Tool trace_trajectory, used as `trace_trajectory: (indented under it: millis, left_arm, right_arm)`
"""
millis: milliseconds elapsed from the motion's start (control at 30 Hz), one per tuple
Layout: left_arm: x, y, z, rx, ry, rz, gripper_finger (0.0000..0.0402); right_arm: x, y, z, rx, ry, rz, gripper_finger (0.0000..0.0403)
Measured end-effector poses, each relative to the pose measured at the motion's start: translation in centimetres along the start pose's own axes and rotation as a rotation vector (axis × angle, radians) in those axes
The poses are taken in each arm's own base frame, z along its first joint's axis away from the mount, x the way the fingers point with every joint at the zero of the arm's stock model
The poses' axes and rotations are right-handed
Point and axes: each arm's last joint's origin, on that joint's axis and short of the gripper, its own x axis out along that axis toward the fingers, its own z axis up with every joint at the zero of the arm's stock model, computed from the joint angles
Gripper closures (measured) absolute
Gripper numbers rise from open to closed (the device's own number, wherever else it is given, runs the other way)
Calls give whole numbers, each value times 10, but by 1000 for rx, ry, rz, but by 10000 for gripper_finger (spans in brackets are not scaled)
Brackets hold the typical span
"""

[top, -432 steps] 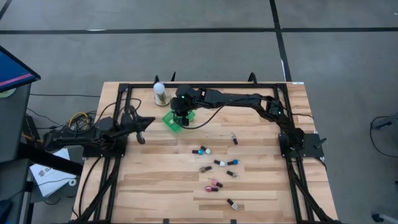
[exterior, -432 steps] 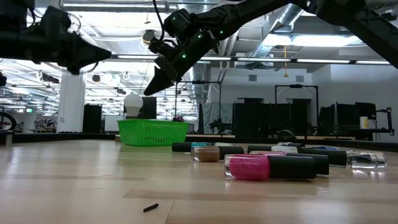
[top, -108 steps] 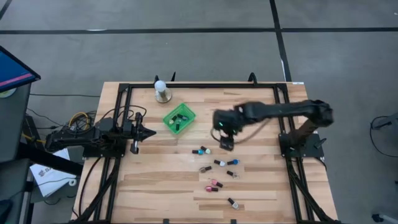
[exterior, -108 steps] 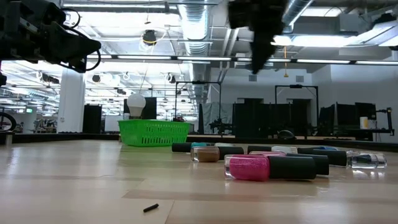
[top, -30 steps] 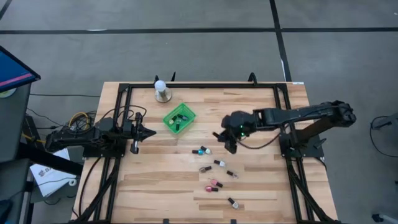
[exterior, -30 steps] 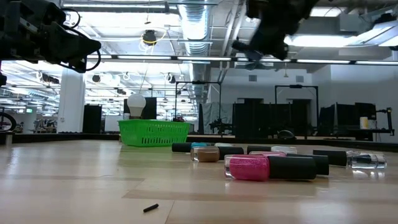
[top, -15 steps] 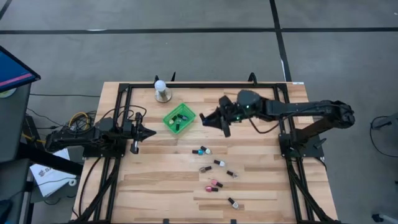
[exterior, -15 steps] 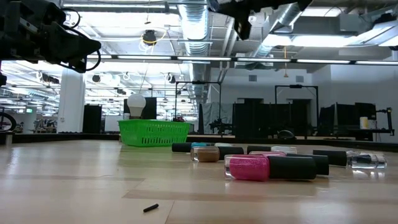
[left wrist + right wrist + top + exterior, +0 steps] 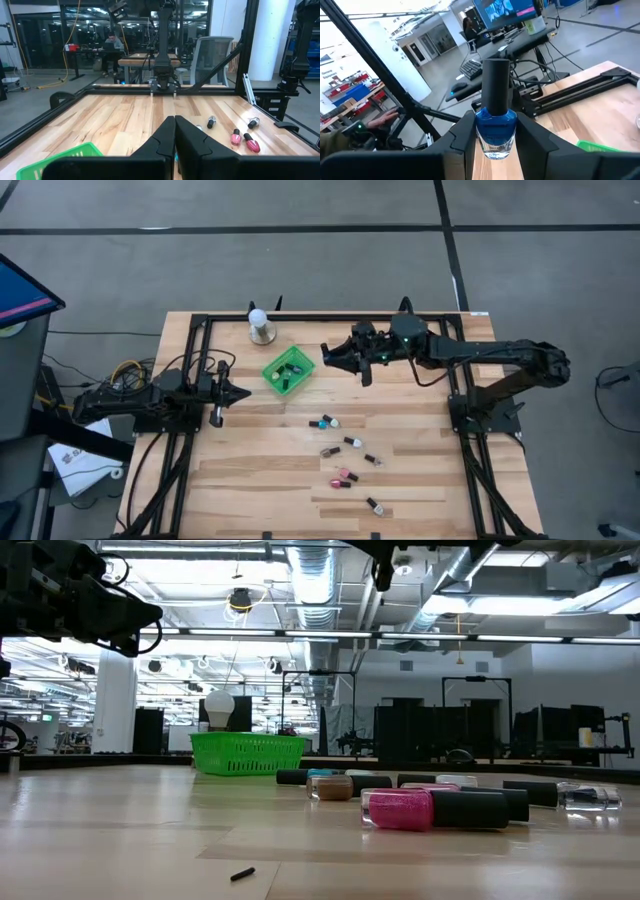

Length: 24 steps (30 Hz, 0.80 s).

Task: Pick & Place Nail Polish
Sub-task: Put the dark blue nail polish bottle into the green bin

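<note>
**Q:** Since a second ago, what has moved, seen from overhead?

**A:** Swinging away from the loose nail polish bottles [image 9: 345,448], the right gripper [image 9: 327,357] now hangs just beside the green mesh basket [image 9: 287,370], on the side away from the left arm. No bottle has gone from the scatter. The left gripper [image 9: 243,393] waits, fingers pressed together, on the basket's other side.

**Q:** And at table height?

**A:** The basket [image 9: 246,752] stands beyond the bottles lying on the wood [image 9: 400,808].

**Q:** The left wrist camera?

**A:** A basket corner [image 9: 55,159], more bottles past it.

**Q:** The right wrist camera?

**A:** Its fingers [image 9: 464,137] clamp a blue, black-capped nail polish bottle [image 9: 495,129], upright. Probably the drop into the basket comes next.
</note>
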Motion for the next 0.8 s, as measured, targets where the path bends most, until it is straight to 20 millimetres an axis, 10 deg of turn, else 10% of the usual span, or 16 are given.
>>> trace_trajectory:
  millis: [300, 800]
  left_arm:
    - [0, 0, 0, 0, 0, 1, 400]
    - [0, 0, 0, 0, 0, 0, 400]
  right_arm:
    - [28, -34, 1, 27, 22, -133, 307]
    - [145, -101, -5, -89, 546, -379, 307]
